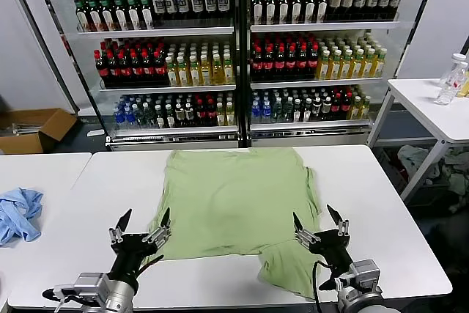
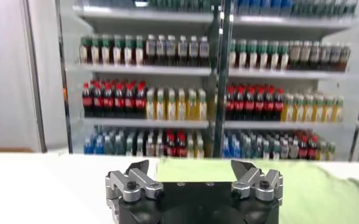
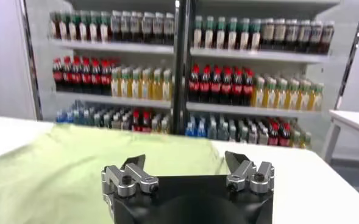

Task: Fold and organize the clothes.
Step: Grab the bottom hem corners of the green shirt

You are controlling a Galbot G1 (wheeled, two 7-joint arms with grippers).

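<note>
The green polo shirt [image 1: 238, 207] lies spread flat on the worktop [image 1: 381, 210], hem toward the near edge, likely laid out for folding. The 2 pincers hover empty above that edge with fingers spread, the left pincer [image 1: 141, 234] at the shirt's near left corner, the right pincer [image 1: 320, 229] over a rumpled near right flap. Collar, buttons and patch are not visible.

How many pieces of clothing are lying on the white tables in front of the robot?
2. The light green polo shirt lies spread on the middle table, between the two open end effectors. A light blue garment lies crumpled on the left table, partly cut off.
</note>
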